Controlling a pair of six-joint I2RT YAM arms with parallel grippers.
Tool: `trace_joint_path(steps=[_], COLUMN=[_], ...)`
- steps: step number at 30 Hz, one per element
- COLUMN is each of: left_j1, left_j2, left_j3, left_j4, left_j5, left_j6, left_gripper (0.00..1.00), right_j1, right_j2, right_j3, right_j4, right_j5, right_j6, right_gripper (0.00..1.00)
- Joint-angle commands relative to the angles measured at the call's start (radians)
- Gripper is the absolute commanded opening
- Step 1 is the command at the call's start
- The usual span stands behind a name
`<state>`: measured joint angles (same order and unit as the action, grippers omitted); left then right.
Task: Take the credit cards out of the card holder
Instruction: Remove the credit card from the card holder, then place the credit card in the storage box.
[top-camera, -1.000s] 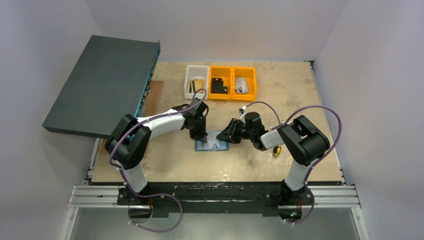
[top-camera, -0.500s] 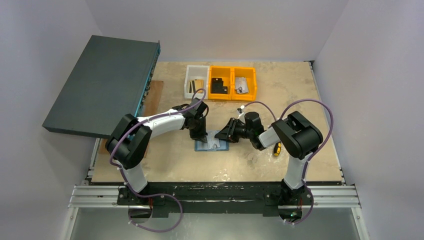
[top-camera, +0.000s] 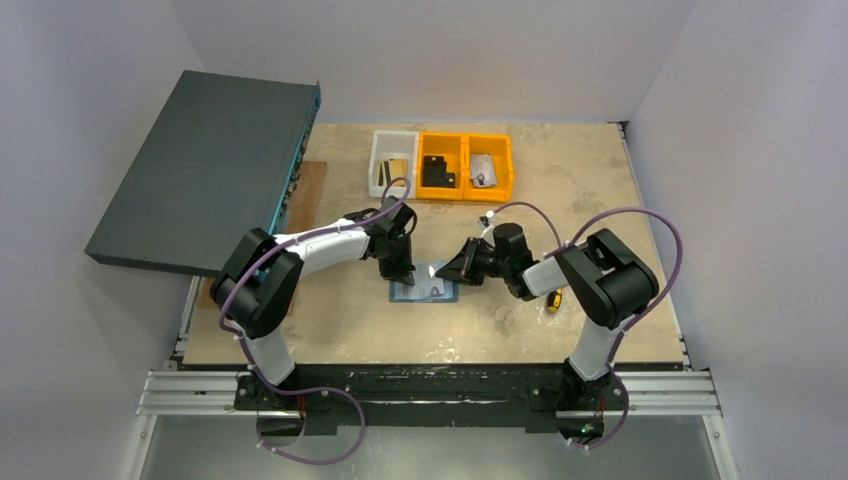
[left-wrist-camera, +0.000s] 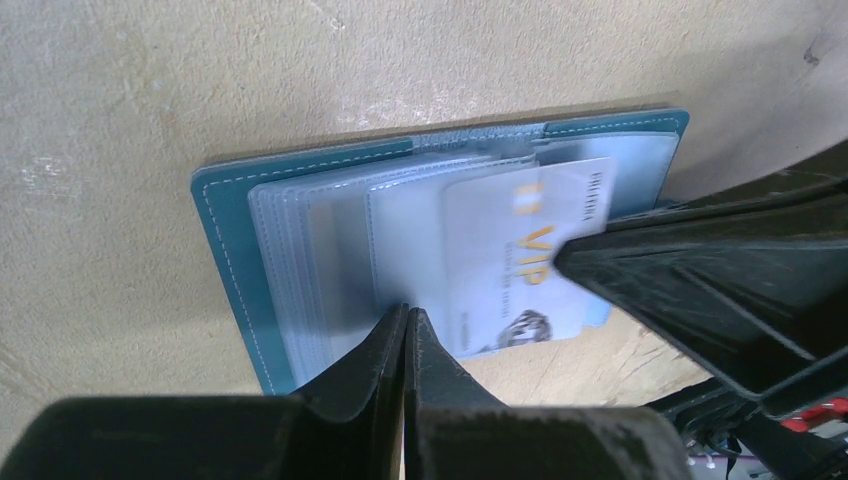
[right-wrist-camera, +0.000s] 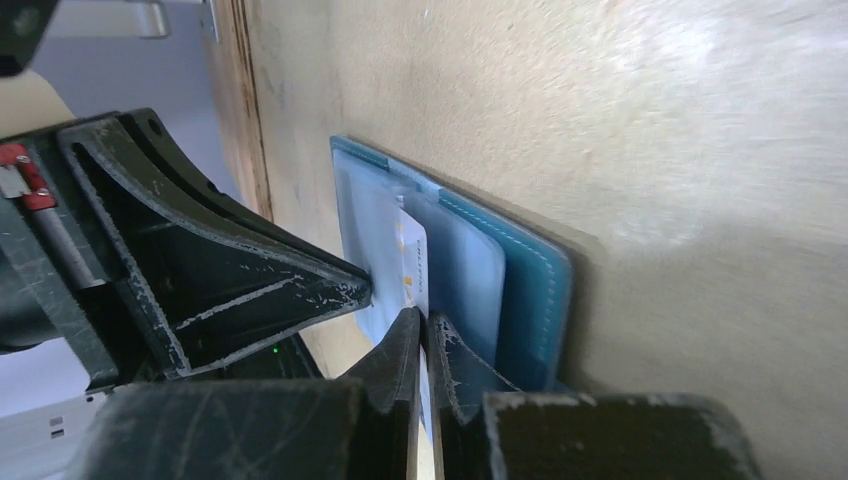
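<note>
The teal card holder (top-camera: 440, 292) lies open on the table between my two grippers. In the left wrist view its teal cover (left-wrist-camera: 225, 260) holds clear sleeves, and a silvery-grey credit card (left-wrist-camera: 510, 260) with gold "VIP" lettering sticks partway out of them toward the right. My left gripper (left-wrist-camera: 407, 312) is shut, its tips pressing on the sleeves. My right gripper (right-wrist-camera: 424, 322) is shut on the edge of that card (right-wrist-camera: 412, 262), beside the holder's teal edge (right-wrist-camera: 535, 290). The gold-tan card is in the white bin at the back.
A large dark teal flat box (top-camera: 205, 165) leans at the back left beside a wooden board (top-camera: 308, 190). A white bin (top-camera: 392, 160) and orange bins (top-camera: 465, 165) stand at the back. A small yellow and black object (top-camera: 553, 300) lies by the right arm.
My right gripper has shut on the card since half a second ago, with the right arm's elbow swinging out. The left arm and the card holder have stayed put.
</note>
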<state>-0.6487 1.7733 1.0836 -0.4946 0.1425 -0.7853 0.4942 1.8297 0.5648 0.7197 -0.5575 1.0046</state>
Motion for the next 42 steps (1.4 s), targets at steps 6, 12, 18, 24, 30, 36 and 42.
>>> trace_joint_path(steps=[6,12,18,24,30,36,42], left_j1=[0.005,0.006,0.004,0.005,0.032,0.078,0.087], left_j2=[0.017,-0.015,-0.102,-0.256,-0.395,-0.489,-0.542], left_j3=[-0.078,-0.064,0.020,0.078,0.110,0.127,0.124], left_j4=[-0.023,0.001,-0.043,-0.113,-0.221,-0.319,-0.360], left_j5=[-0.055,-0.031,-0.023,-0.049,-0.086,-0.088,-0.081], left_j6=[-0.003,0.019,0.054,0.094,0.147,0.215,0.251], left_gripper=[0.00,0.00,0.00,0.45,0.82,0.85,0.85], right_j1=[-0.083,-0.082,-0.082,-0.096,-0.187,-0.318,-0.406], right_j2=[-0.149,-0.216,-0.317,-0.389,-0.364,-0.241,-0.019], right_j3=[-0.045,-0.034,0.031,0.142,0.295,0.517,0.778], right_j4=[-0.210,-0.249,-0.358,-0.523,-0.625,-0.701,-0.777], right_j5=[0.085,0.076,0.091,0.141,0.167,0.182,0.195], right_j6=[-0.129,-0.127,-0.136,-0.168,-0.227,-0.273,-0.302], right_gripper=[0.00,0.00,0.00,0.00,0.00,0.00,0.00])
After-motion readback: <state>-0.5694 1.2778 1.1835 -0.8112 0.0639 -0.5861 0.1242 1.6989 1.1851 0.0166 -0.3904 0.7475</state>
